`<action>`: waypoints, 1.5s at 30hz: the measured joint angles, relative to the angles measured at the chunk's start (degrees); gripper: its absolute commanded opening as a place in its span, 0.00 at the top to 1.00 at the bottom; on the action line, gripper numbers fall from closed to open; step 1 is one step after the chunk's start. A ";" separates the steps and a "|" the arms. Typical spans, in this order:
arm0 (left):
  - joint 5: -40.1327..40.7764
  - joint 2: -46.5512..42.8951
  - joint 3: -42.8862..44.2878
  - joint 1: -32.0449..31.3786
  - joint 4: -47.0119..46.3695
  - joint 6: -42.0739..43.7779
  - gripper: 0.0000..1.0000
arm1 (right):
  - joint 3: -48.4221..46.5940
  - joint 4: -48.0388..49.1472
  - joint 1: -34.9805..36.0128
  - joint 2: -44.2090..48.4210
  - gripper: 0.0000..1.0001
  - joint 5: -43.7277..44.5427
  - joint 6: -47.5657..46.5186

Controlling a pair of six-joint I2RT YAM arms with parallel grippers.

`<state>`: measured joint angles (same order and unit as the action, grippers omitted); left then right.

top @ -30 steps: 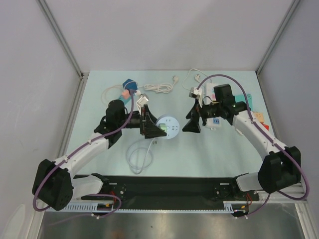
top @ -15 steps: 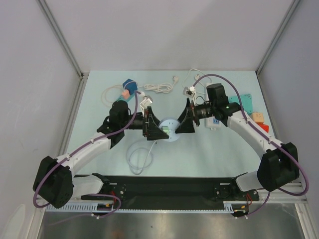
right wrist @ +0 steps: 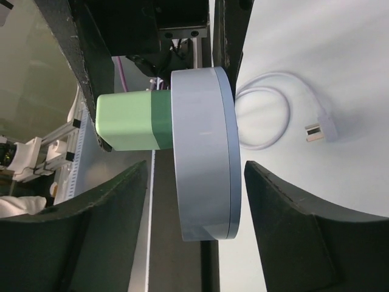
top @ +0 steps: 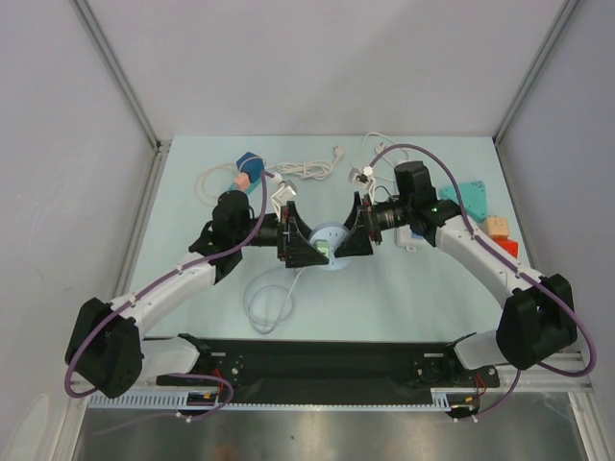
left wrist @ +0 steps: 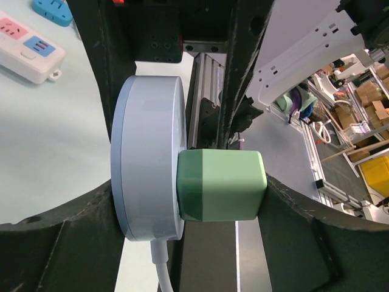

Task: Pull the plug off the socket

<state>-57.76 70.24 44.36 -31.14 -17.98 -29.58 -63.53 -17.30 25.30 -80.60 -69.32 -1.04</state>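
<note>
Left tool [left wrist: 189,182] is clamped across both task things at once. One finger [left wrist: 73,231] presses the back of the round socket [left wrist: 146,158], and the other bears on the outer end of the green plug [left wrist: 222,185]. Socket and plug therefore sit squarely between its fingers, stood on edge, with the white cord [left wrist: 159,267] dropping away beneath. The socket's rim is clear of the desk [top: 404,288].

The right tool [right wrist: 195,163] faces it from the opposite side with its jaws spread. Its fingers [right wrist: 91,231] straddle the socket alone. One runs just beside the socket's back with a thin gap showing. The other stands clear of the socket's face, near the plug but not touching it. It grips nothing.

The plug is seated to its full depth, with no gap at the socket's face, so the pull itself has not begun. Only the bracing of the socket and the second tool's approach look done. What remains is for the right tool to close on the socket. The left tool's hold probably also has to shift to the plug alone, since a finger on the socket's back would keep it in. Then the plug can be drawn straight away from the socket's face.
</note>
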 measured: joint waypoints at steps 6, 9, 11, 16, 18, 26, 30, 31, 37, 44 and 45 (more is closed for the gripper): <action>-0.11 0.46 1.03 -0.04 -0.42 0.02 1.00 | 0.92 0.07 0.15 0.00 0.76 -0.28 -0.09; -0.94 0.52 1.33 -0.13 -0.42 -0.44 0.98 | 1.01 0.15 0.04 0.02 1.00 -1.07 -0.66; -0.94 0.59 1.46 -0.15 -0.35 -0.42 0.88 | 1.01 0.09 -0.02 0.02 1.00 -1.38 -0.52; 0.79 0.33 1.86 -0.39 1.73 1.22 0.19 | 1.01 -0.70 -0.37 0.15 1.00 -0.61 -1.68; 3.58 -0.68 2.19 -0.98 3.69 2.97 0.10 | 1.01 -0.61 -1.07 0.50 1.00 -0.13 -2.14; 25.64 -7.63 7.63 -0.98 14.49 10.14 0.04 | 3.45 -0.35 -6.38 3.41 1.00 6.19 -0.39; 31.63 -8.70 8.55 -1.25 17.46 10.62 0.08 | 4.68 -0.07 -6.84 3.65 1.00 9.99 1.11; 32.89 -8.55 8.66 -1.68 18.38 10.58 0.09 | 4.96 0.13 -6.93 3.67 1.00 11.08 1.77; 39.95 -4.42 11.80 -8.46 23.47 10.64 0.20 | 6.36 2.47 -7.91 3.69 1.00 17.77 8.22; 49.18 3.32 18.16 -14.78 28.04 11.13 0.27 | 8.04 4.50 -7.96 4.46 1.00 22.51 13.22; 50.64 4.28 19.21 -15.56 28.87 11.23 0.30 | 8.28 4.85 -7.93 4.61 1.00 22.64 13.64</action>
<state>-7.11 74.52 63.57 -46.70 10.90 -18.35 -55.24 -12.45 17.37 -75.99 -46.68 12.60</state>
